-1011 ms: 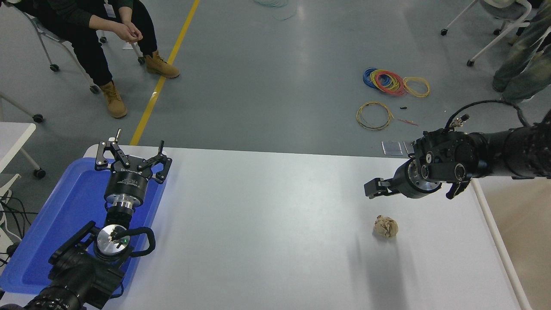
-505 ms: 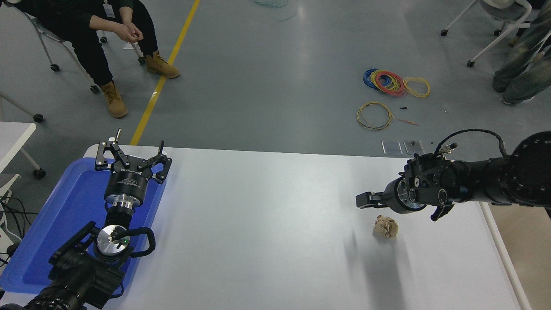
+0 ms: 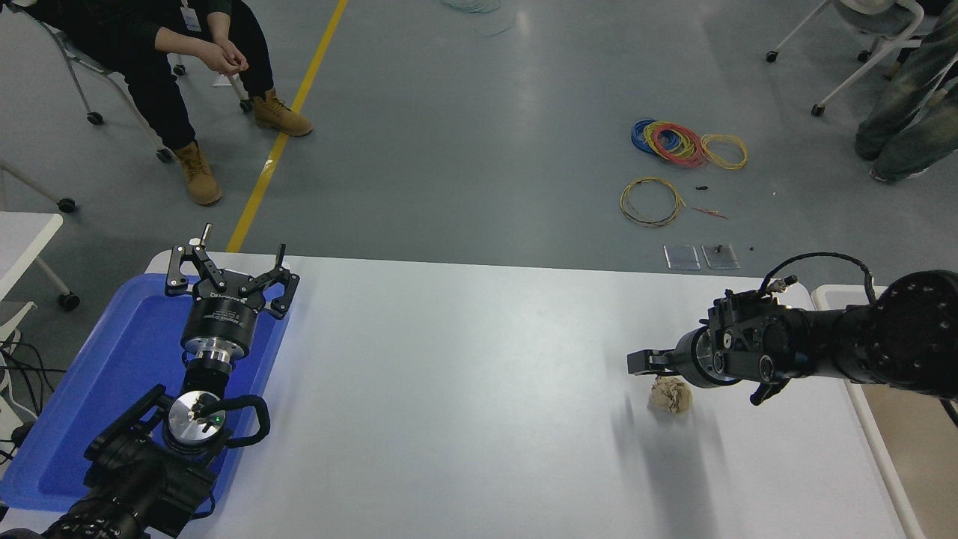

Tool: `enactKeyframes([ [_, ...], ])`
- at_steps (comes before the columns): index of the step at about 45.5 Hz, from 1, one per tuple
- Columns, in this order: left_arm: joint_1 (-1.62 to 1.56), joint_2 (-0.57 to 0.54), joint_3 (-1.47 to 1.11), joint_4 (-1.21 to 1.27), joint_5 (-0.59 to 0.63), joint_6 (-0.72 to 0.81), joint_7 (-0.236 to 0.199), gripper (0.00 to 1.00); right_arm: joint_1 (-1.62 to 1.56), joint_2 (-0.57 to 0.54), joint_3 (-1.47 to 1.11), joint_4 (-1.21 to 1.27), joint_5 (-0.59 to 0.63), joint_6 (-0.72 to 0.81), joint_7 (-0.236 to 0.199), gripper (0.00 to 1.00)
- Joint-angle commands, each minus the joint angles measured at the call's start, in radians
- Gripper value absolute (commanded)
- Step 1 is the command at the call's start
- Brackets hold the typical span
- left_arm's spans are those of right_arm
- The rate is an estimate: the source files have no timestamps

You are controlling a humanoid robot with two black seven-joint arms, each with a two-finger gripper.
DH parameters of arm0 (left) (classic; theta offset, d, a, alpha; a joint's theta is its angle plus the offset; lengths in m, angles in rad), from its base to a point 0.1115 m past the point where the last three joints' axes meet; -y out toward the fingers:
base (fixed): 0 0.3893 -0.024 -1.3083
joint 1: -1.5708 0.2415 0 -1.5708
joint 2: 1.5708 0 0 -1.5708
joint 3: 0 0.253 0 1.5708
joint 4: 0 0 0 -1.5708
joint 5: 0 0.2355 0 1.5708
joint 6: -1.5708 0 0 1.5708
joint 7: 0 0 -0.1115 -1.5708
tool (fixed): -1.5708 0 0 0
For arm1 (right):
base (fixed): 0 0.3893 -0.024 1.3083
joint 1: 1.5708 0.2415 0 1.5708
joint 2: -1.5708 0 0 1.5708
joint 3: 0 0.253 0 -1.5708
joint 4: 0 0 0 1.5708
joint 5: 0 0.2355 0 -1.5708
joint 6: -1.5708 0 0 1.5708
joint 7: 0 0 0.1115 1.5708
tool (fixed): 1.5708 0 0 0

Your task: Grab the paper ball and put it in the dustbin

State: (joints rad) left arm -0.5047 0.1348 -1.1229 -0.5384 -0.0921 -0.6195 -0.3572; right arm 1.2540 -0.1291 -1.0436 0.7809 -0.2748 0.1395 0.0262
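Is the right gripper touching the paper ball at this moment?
Cannot tell. In the head view the right gripper overlaps the paper ball's top edge, but this angle shows neither contact nor a gap.

A: Where is the left black metal gripper (image 3: 228, 271)?
B: At lower left of the frame, fingers spread wide.
A: And the right black gripper (image 3: 645, 362)?
B: Middle right, pointing mostly down; fingers unclear.

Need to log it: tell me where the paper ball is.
Head view: the paper ball lies on the white table's right side, just below the right gripper.
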Motion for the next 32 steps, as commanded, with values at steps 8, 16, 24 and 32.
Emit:
enactKeyframes([
  [8,0.000,-0.001,0.000,0.000,0.000,0.001,0.000,1.00,-0.022,0.006,-0.003,-0.003,-0.001,0.003,0.000,1.00],
  [16,0.000,0.000,0.000,0.000,0.000,0.000,0.000,1.00,-0.038,0.014,-0.003,-0.005,-0.015,0.002,0.001,0.96],
  [24,0.000,0.000,0.000,0.000,0.000,0.000,0.000,1.00,-0.044,0.014,-0.007,-0.005,-0.073,0.002,0.001,0.86],
  [32,0.000,0.000,0.000,0.000,0.000,0.000,0.000,1.00,-0.051,0.020,-0.010,-0.003,-0.080,0.003,0.003,0.20],
])
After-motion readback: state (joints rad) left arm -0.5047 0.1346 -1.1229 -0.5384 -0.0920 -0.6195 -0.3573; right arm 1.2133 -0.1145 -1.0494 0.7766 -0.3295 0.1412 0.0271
